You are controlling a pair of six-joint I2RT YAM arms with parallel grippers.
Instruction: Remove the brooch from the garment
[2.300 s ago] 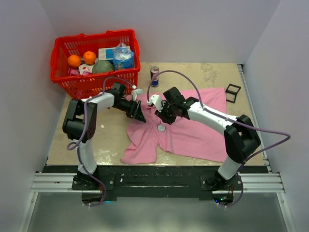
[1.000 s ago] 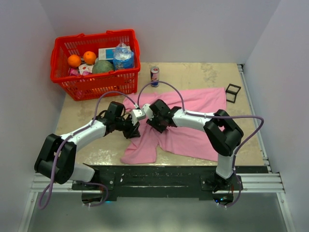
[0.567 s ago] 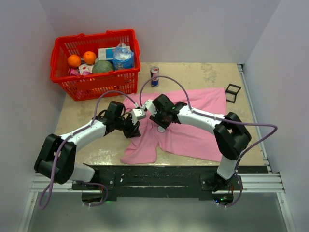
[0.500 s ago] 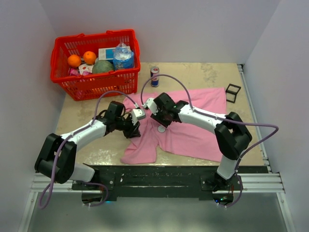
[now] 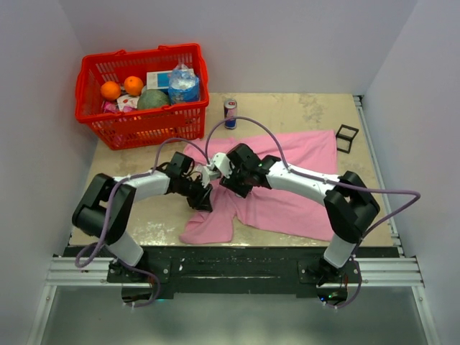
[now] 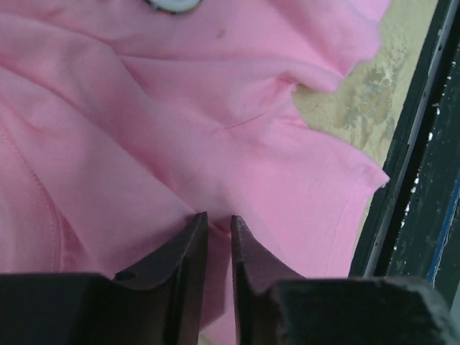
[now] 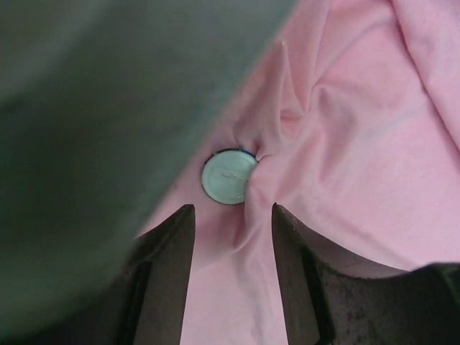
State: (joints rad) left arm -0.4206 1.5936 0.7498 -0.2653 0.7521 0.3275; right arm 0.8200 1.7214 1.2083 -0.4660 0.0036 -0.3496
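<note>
Right gripper (image 7: 230, 208), fingers apart, hovers at the small round silver brooch (image 7: 228, 177) on the left part of the wrinkled pink cloth garment (image 7: 359, 180). Left gripper (image 6: 214, 218), clamped on a fold, crowds its left. Tabletop (image 5: 302, 108) shows beyond the far hem.

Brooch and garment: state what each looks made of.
The brooch: a pale silvery disc with a dark rim and a smooth, faintly glossy face. It is likely metal or coated plastic; the view cannot settle which. The garment: soft, matte pink cloth, probably a cotton knit, judging by its loose folds and the puckering beside the brooch.
</note>
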